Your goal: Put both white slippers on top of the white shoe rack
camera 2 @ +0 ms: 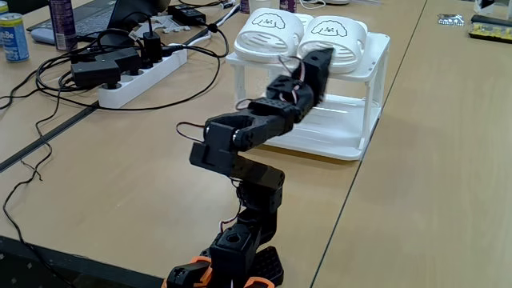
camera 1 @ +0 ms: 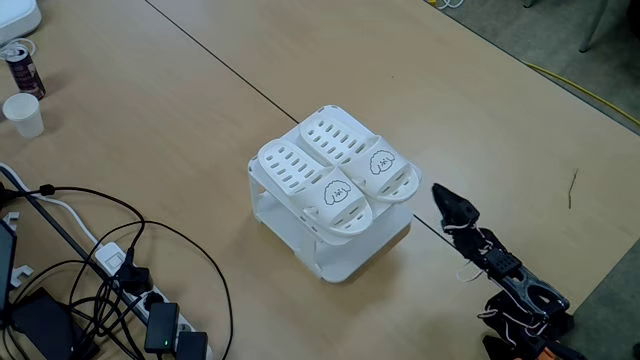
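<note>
Both white slippers lie side by side on the flat top of the white shoe rack (camera 1: 338, 260), one (camera 1: 305, 180) on the left and one (camera 1: 360, 152) on the right, cartoon-face straps toward the arm. From the other fixed view they show as two strap fronts (camera 2: 268, 30) (camera 2: 339, 36) above the rack's lower shelf (camera 2: 340, 138). My black gripper (camera 1: 447, 200) hangs just off the rack's near corner, apart from the slippers. Its jaws look shut with nothing between them. In that other view the gripper (camera 2: 320, 58) overlaps the front of the rack.
A power strip (camera 2: 136, 80) and tangled black cables (camera 1: 120, 270) cover the table's left side. A white cup (camera 1: 24, 114) and a can (camera 1: 22, 68) stand far left. The arm's base (camera 2: 240, 256) sits at the table's near edge; bare wood lies right of the rack.
</note>
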